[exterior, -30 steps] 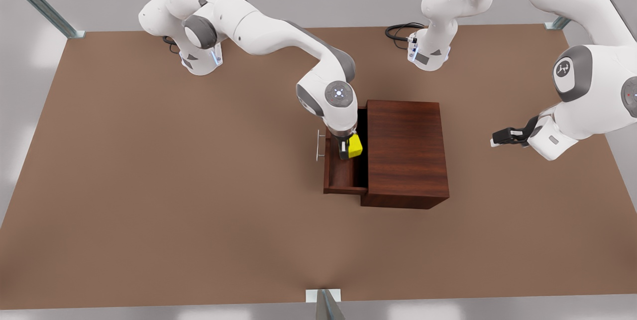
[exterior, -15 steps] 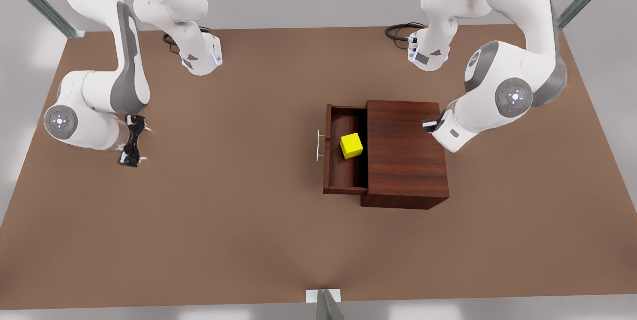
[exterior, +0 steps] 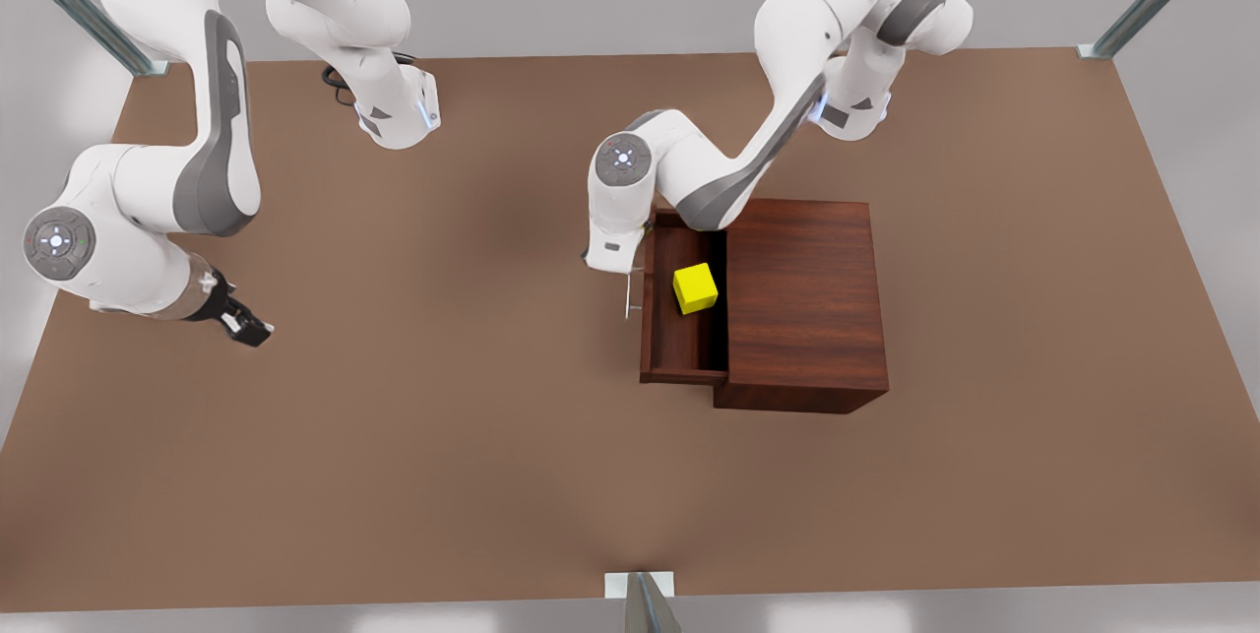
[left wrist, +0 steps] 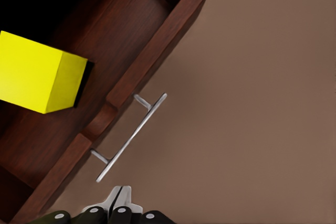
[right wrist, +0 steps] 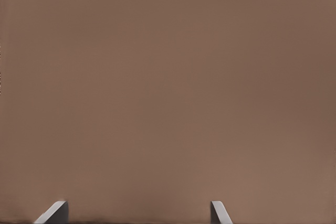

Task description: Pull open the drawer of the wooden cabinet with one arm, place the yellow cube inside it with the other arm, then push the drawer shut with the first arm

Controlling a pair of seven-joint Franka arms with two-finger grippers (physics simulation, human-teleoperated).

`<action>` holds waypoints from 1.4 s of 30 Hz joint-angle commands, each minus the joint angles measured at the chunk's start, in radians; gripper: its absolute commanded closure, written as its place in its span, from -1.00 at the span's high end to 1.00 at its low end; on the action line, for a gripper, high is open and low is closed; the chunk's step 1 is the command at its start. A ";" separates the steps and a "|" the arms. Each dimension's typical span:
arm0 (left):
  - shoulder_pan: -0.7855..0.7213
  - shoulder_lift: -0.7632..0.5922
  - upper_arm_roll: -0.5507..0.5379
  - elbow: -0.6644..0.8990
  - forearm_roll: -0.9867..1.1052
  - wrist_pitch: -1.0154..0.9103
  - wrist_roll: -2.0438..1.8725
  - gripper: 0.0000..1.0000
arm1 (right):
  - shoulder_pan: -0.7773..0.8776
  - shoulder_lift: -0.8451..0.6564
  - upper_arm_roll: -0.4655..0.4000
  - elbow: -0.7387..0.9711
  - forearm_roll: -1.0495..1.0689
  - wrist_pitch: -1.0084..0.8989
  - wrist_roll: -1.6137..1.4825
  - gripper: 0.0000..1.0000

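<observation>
One step seems left: the small bright yellow cube (exterior: 695, 287) already sits inside the open reddish-brown drawer (exterior: 679, 349), so the left claw (left wrist: 119, 203), fingers pressed together, poises beside the silver bar handle (left wrist: 131, 137) to push. Right claw (exterior: 241, 323) waits, fingers apart, over the brown surface (exterior: 443, 436).

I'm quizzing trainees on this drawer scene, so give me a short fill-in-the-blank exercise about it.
1. The yellow cube lies inside the ____.
2. The drawer of the wooden cabinet stands ____.
3. The left gripper, fingers together, hangs just outside the silver ____.
4. The right gripper, fingers spread, hangs above the bare ____.

Missing words: drawer; open; handle; table
</observation>
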 commanded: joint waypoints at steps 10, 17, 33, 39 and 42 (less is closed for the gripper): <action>-0.030 0.111 0.002 -0.018 0.238 0.222 -1.139 -1.00 | 0.002 -0.001 0.002 0.001 -0.008 -0.009 -0.660 1.00; -0.007 0.097 0.006 -0.051 0.240 0.113 -0.991 -1.00 | 0.005 0.007 0.002 0.001 -0.010 -0.009 -0.654 1.00; 0.090 0.023 0.003 -0.146 0.215 -0.027 -0.741 -1.00 | 0.010 0.008 0.004 0.001 -0.010 -0.009 -0.646 1.00; 0.107 0.012 0.005 -0.156 0.214 -0.109 -0.698 -1.00 | 0.010 0.008 0.004 0.001 -0.010 -0.009 -0.646 1.00; 0.119 0.008 0.005 -0.156 0.214 -0.132 -0.698 -1.00 | 0.010 0.008 0.004 0.001 -0.010 -0.009 -0.646 1.00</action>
